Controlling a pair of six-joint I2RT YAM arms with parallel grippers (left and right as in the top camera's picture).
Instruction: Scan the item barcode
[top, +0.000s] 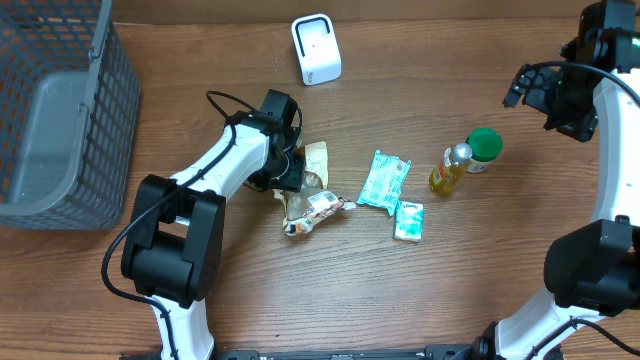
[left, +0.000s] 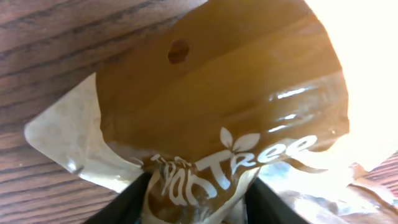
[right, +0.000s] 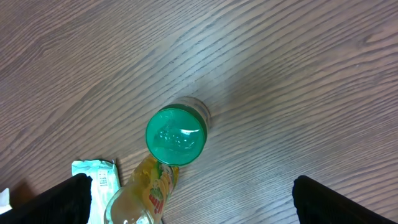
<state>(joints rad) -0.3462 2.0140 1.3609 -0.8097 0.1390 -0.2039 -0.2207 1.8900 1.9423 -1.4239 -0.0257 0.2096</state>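
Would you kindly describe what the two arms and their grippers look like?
The left arm and right arm have white tubular links joined by bulky black joint housings. A thin black cable loops beside the left wrist. The left fingers and right fingers are plain black; no markings show.

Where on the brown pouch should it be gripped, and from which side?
Probably pinch the brown pouch at one edge, coming from above. It is crumpled and limp, so its broad faces offer nothing to clamp, while an edge bunches readily. The left gripper sits that way, with film gathered between its jaws below the logo.
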